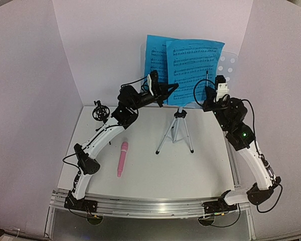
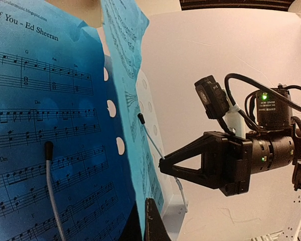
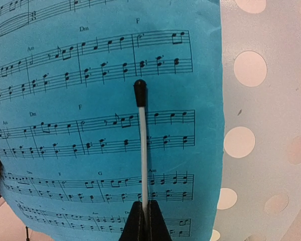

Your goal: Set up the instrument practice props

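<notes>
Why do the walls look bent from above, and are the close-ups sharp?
Top external view: likely wide-lens distortion bows the walls and the table; light is soft. Left wrist view: the music sheet is sharp, shaded toward its right edge. Right wrist view: notes crisp, the perforated stand looks pale.

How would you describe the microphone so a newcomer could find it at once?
Start at the white table with the silver tripod in its middle. To the tripod's left, beside the left arm, lies the microphone. It is the only pink thing, flat on the tabletop.
</notes>
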Tool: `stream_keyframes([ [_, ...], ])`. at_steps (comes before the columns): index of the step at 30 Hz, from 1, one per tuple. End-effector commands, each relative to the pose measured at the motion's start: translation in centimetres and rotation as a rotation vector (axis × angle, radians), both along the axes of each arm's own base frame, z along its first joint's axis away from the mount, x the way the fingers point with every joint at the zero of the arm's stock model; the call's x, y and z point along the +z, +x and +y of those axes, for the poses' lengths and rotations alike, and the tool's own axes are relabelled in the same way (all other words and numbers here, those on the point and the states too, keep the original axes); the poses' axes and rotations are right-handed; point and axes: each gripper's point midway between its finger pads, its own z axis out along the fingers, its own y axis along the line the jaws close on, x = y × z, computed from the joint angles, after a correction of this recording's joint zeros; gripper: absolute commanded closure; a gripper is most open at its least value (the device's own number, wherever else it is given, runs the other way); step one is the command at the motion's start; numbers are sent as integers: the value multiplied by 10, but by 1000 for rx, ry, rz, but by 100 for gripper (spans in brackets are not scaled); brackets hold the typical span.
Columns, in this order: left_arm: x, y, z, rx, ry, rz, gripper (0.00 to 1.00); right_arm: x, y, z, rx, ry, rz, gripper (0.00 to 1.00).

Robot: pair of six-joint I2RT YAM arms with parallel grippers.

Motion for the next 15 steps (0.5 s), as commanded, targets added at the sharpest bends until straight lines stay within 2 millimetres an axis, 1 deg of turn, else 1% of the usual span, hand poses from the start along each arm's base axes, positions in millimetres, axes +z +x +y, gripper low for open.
stream_keyframes([
  [1,4,-4,-5,-2,-28,-52,100,31,-19,-4,38,70,-87,100],
  [5,2,-5,-6,-3,-19,-43,100,32,-17,-3,38,70,-87,100],
  [6,3,-5,-5,1,-19,-41,98,33,-16,-3,37,70,-88,100],
  [8,7,-6,-2,11,-22,-44,88,34,-16,-3,35,66,-88,100],
  [12,17,-16,6,-2,-22,-72,77,34,-16,-6,19,66,-88,100],
  [15,27,-22,12,0,-40,-87,74,33,-17,-6,19,62,-86,100],
])
